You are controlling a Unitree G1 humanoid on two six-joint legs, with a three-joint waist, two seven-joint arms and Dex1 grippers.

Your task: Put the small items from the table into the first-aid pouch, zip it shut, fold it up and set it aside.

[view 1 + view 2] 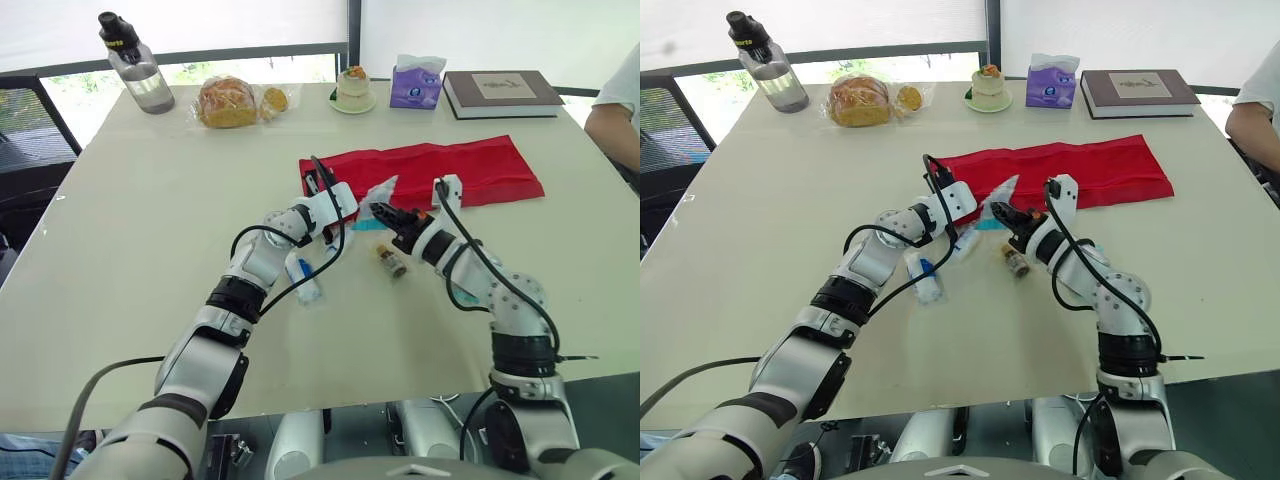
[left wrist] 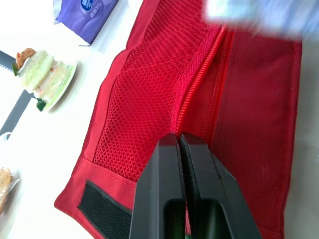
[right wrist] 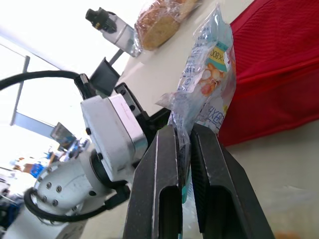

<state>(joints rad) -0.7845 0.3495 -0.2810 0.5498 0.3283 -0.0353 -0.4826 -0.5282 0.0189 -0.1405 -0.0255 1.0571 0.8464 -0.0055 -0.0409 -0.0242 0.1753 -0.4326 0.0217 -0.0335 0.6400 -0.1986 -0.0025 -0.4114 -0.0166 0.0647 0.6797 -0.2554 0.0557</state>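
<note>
Three small items lie loose on the pale cream table (image 1: 140,230). One is a little brown vial (image 1: 391,262), just near of the right gripper. The others are a white tube with blue markings (image 1: 303,278), to its left under the left forearm, and a white-and-blue packet by the left gripper. Far of them, right of the table's middle, the red fabric first-aid pouch (image 1: 470,165) is spread out flat, its mesh pocket and zipper seam facing up.

At the pouch's near-left corner, the left gripper (image 2: 178,137) has its black fingers (image 2: 159,179) pressed together, with the tips on the zipper line beside the mesh. I cannot tell whether any fabric is pinched between them.

The right gripper (image 3: 183,130) is clamped on the lower end of a clear plastic packet with blue and orange print (image 3: 212,64). It holds the packet upright above the table, just at the pouch's near edge and close to the left gripper.

Along the far edge, from left to right, stand:
- a clear water bottle with a black cap (image 1: 135,65)
- a loaf of bread in a plastic bag (image 1: 228,101)
- a small cake on a plate (image 1: 353,90)
- a purple tissue pack (image 1: 417,85)
- a dark hardcover book (image 1: 500,92)

A person's arm in a white sleeve (image 1: 618,100) shows at the far right edge.
</note>
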